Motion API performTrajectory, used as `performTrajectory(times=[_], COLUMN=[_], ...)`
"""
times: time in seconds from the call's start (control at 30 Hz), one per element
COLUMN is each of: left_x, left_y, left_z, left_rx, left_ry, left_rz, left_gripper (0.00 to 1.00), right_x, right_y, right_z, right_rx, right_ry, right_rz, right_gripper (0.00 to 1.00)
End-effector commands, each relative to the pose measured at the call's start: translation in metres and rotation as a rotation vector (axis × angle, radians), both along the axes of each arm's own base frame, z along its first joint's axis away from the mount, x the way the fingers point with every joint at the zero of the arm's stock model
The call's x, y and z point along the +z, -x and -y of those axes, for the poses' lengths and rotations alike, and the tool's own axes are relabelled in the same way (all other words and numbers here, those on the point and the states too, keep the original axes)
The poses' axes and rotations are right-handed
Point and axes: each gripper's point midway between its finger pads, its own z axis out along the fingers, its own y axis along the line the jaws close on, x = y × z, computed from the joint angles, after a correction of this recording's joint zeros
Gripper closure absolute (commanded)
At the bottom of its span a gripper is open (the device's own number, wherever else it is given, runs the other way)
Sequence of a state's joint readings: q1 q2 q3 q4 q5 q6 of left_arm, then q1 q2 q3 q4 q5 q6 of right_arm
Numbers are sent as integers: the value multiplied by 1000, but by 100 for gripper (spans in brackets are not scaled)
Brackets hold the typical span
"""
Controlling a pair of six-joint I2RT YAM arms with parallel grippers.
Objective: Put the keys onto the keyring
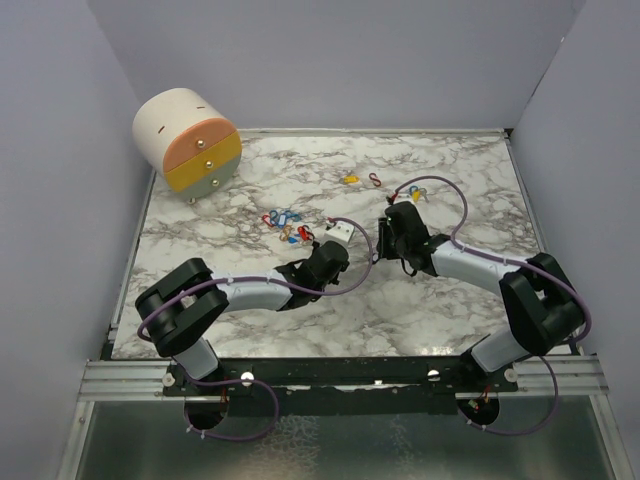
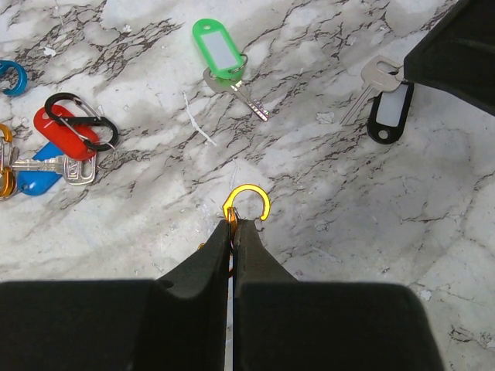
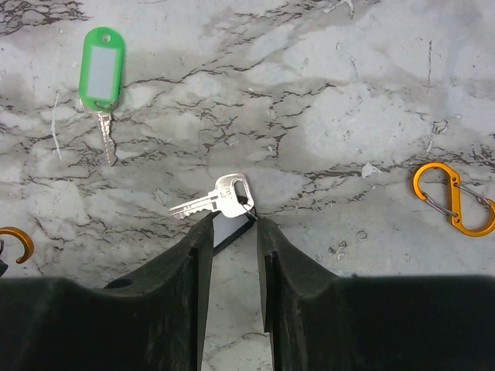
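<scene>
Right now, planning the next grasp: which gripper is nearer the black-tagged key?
Right. The right gripper flanks the key; the left gripper, shut on a clip, sits apart from it.

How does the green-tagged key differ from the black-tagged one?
The green tag lies free on the table; the black tag sits between the right gripper's fingers. The green tag's key extends in line with it; the black tag's key folds back beside it. Both carry one silver key and a white label.

Drawer box [image 1: 187,140] behind keys [image 1: 285,224]
</scene>
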State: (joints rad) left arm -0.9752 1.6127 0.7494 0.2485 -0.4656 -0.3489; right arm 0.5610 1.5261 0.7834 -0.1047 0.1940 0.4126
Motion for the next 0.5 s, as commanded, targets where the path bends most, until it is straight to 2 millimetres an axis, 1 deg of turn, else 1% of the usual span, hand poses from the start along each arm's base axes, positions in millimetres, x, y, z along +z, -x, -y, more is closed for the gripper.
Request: performTrajectory(times=[0.0,0.17,0.47], left_x=[13,19,16], left_y=[-2,-3,-2], left_z=[-1,-2,-3], left_rx=[1,4,3], left_ry=[17,25,23], left_rz=[19,29,22], left_gripper=[100,100,100], right_x=[-5,-15,-23], right_y=[-10,-12,-13], right_z=[8,11,14], right_rx=[-32,-37,-44], right_ry=[33,38,38], right_rz=[27,22,19], right_gripper=[70,70,72])
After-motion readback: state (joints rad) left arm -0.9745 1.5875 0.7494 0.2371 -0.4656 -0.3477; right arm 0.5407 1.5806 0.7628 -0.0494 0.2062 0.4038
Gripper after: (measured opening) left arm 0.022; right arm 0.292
